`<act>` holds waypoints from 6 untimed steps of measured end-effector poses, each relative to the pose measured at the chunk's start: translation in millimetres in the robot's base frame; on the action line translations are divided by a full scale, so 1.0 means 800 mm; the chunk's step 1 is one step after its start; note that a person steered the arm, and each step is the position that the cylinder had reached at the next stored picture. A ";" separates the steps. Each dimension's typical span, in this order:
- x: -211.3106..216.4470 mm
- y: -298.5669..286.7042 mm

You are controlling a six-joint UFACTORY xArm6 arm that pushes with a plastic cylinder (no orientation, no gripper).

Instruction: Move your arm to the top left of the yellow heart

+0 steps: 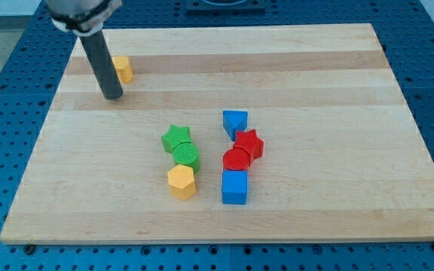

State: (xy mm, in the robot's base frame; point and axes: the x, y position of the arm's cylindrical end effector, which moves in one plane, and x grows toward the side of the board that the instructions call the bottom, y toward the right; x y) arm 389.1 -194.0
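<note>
The yellow heart (123,68) lies near the board's top left corner, partly hidden by my rod. My tip (112,96) rests on the board just below and slightly left of the heart, close to it. The rod rises up and to the left, covering the heart's left edge.
A cluster sits at the board's middle: green star (176,137), green round block (186,156), yellow hexagon (181,181), blue block (235,122), red star (249,142), red round block (236,159), blue cube (234,187). The wooden board (315,68) lies on a blue perforated table.
</note>
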 end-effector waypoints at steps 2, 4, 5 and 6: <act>0.013 -0.031; -0.166 -0.030; -0.198 -0.018; -0.197 -0.015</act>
